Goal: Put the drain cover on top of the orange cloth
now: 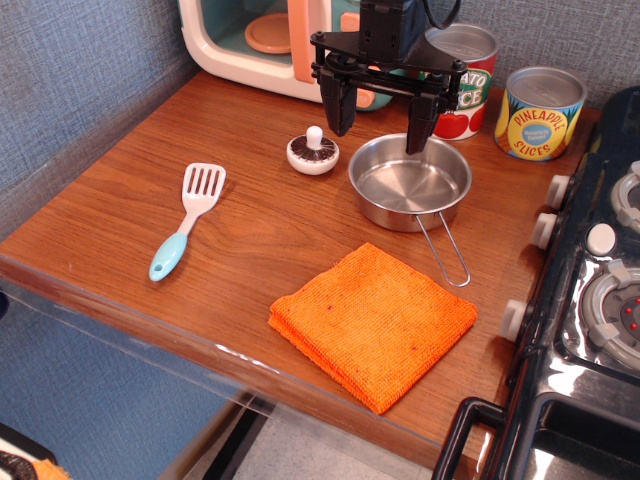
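The drain cover [313, 153] is a small white disc with a dark brown top and a white knob. It stands upright on the wooden counter, left of the steel pan. The orange cloth [373, 323] lies folded flat near the counter's front edge, apart from the cover. My gripper [381, 122] hangs open and empty above the gap between the cover and the pan. Its left finger [339, 108] is just right of and above the cover; its right finger [421, 124] is over the pan.
A steel pan [409, 181] with a wire handle sits right of the cover. A blue-handled spatula [187, 231] lies at the left. A tomato can [463, 83] and pineapple can [540, 113] stand behind. A toy microwave [260, 40] is at the back; a stove [590, 300] at the right.
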Controlling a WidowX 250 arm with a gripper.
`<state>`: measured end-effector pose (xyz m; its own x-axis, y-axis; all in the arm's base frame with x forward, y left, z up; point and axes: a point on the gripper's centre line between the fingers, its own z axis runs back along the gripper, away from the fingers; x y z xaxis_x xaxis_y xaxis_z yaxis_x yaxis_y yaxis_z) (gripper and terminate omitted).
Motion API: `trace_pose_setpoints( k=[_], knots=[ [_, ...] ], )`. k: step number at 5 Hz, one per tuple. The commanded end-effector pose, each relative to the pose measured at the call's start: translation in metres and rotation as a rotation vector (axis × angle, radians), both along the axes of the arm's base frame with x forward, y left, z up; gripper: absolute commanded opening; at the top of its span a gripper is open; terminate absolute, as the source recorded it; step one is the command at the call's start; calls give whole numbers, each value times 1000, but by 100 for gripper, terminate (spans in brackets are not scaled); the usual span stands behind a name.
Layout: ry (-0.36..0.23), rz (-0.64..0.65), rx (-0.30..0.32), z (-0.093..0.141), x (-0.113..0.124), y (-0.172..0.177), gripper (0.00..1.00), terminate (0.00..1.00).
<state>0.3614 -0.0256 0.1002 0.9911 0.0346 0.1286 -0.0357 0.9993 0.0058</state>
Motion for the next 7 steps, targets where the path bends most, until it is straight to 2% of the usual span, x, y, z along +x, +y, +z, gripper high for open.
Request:
trace_pose_setpoints(
  k=[1, 4, 7],
  knots=[
    [0, 0, 0, 0, 0, 0, 100, 0],
    [6, 145, 29, -25, 33, 68, 100, 0],
    [24, 243, 50, -38, 53, 95, 100, 0]
  ],
)
